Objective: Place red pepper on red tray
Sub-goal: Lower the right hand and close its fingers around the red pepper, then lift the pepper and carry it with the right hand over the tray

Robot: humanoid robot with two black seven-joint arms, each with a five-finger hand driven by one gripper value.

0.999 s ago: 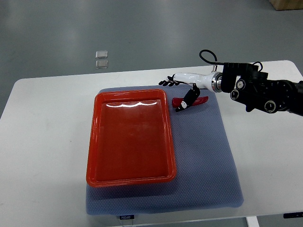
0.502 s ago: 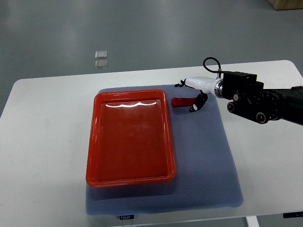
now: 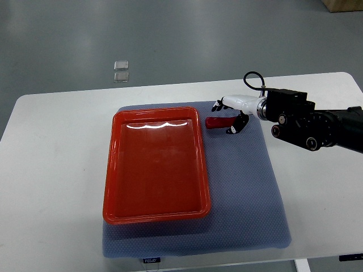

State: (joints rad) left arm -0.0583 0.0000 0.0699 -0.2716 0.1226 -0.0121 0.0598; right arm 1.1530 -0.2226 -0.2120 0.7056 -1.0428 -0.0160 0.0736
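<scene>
Left of the right hand (image 3: 231, 115), well apart, the red tray (image 3: 156, 164) sits empty. Directly under that hand lies the red pepper (image 3: 218, 122), long axis pointing trayward; whether the curled fingers clamp it, I cannot tell.

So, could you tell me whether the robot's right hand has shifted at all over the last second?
Yes. The right hand has drawn back toward the picture's right, away from the red plastic tray, and sits over the red pepper.

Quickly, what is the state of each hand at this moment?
Left hand: not in view.
Right hand: over the red pepper on the mat; whether it grips it cannot be told.
</scene>
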